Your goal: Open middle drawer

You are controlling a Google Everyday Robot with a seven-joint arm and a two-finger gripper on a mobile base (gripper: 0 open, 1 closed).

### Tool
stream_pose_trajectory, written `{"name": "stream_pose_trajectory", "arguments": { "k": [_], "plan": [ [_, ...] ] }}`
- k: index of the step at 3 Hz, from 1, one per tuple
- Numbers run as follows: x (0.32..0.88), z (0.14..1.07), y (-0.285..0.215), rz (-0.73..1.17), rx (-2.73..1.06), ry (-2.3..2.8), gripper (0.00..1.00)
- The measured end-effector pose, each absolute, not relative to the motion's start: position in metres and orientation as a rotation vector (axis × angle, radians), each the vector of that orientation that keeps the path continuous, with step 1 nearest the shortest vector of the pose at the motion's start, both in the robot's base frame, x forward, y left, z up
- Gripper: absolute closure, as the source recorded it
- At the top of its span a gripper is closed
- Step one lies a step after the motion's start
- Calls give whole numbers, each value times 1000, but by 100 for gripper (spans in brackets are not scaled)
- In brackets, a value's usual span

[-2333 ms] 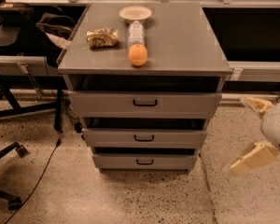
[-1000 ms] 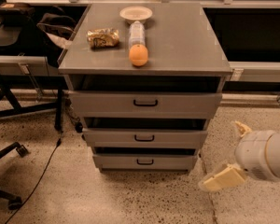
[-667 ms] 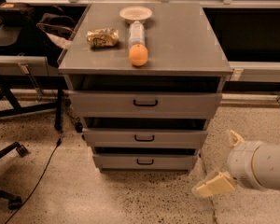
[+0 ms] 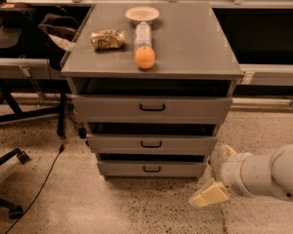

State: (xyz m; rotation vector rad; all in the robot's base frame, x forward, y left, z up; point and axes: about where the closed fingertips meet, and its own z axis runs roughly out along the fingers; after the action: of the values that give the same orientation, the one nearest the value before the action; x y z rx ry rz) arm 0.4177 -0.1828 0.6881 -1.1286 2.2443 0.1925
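Observation:
The grey metal cabinet (image 4: 151, 48) stands in the middle of the camera view with three drawers. The middle drawer (image 4: 117, 144) has a wide flat grey front and a small black bar handle (image 4: 151, 144); it sits pushed in, with dark gaps above and below it. My gripper (image 4: 216, 173) is low at the right, beside the cabinet's lower right corner, near the floor. Its two cream fingers (image 4: 208, 195) are spread apart and hold nothing. It is right of and below the middle drawer's handle, not touching the cabinet.
On the cabinet top lie an orange (image 4: 145, 57), a plastic bottle (image 4: 143, 33), a white bowl (image 4: 142, 14) and a snack bag (image 4: 107, 39). A desk and chair legs (image 4: 10, 165) stand at the left, a cable (image 4: 44, 179) on the speckled floor.
My gripper and arm have come down and leftward from the right edge, toward the cabinet's lower right corner. The drawers have not moved.

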Motion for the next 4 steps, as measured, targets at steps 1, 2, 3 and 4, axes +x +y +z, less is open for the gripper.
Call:
{"name": "stream_pose_trajectory", "arguments": {
  "k": [1,2,3,4],
  "plan": [
    [437,655,-170,303,-1159,2264,0],
    [452,638,-164,374,-1168,2273,0],
    [452,638,-164,374,-1168,2273,0],
    [453,636,-161,392,-1162,2260,0]
  ]
}}
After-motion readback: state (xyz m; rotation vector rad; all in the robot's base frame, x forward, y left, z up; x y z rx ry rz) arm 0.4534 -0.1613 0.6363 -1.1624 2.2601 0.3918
